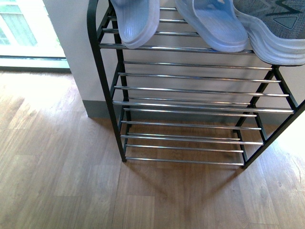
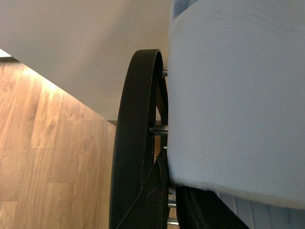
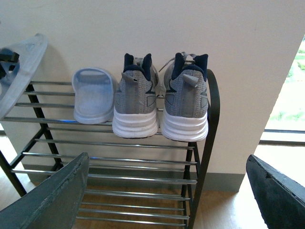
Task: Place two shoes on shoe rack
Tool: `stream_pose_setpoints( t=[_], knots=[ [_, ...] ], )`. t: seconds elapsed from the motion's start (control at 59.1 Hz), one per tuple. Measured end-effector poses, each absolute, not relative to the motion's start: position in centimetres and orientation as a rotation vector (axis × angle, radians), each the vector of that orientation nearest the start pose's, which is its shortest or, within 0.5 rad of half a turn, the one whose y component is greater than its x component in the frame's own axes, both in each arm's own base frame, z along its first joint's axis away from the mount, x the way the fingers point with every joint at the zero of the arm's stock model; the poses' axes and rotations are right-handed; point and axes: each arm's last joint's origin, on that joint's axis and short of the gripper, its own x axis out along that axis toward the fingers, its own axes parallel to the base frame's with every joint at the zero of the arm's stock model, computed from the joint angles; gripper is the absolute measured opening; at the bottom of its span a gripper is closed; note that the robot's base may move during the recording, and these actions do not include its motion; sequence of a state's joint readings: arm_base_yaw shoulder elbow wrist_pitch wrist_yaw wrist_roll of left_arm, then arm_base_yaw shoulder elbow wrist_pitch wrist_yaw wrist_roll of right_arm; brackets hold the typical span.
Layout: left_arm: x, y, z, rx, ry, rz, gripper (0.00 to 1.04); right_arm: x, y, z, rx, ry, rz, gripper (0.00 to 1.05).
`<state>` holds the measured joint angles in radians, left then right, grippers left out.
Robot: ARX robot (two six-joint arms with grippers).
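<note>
Resting on the top tier of the black-framed shoe rack with thin chrome rods are two grey knit sneakers with white soles and navy lining, heels outward, side by side and touching at the rack's right end. Just beside them sits one pale blue rubber slide. A second pale blue slide is held tilted up at the rack's left end, its edge overhanging the front rod; in the left wrist view it fills the frame beside the rack's arched black side. The left hand shows only as dark parts under this slide; it is holding the slide. The right hand is spread wide, holding nothing, facing the rack. The rack stands on a wood-plank floor against a pale wall.
</note>
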<state>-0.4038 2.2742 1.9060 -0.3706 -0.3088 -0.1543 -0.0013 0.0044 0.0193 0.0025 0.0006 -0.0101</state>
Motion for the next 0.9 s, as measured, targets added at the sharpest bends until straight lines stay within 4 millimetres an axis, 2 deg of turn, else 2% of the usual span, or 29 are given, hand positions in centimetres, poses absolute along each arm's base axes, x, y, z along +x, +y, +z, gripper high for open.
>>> stream_pose_setpoints(
  t=[0.169,0.44,0.575,0.71,0.896],
  knots=[
    [47.8,-20.2,20.1,0.155,0.781,-0.029,0.02,9.7,0.0,17.0,-0.010,-0.017,-0.002,0.95],
    [47.3,-21.3,19.9,0.231,0.755,-0.032,0.02,9.7,0.0,17.0,-0.010,-0.017,-0.002,0.95],
    [46.9,-21.3,19.8,0.222,0.762,-0.067,0.24,9.7,0.0,17.0,-0.010,-0.017,-0.002,0.95],
    [46.2,-21.2,20.5,0.196,0.765,-0.100,0.43,9.7,0.0,17.0,-0.010,-0.017,-0.002,0.95],
    [45.0,-20.7,23.5,0.119,0.652,-0.115,0.74,9.7,0.0,17.0,-0.010,-0.017,-0.002,0.95]
  ],
)
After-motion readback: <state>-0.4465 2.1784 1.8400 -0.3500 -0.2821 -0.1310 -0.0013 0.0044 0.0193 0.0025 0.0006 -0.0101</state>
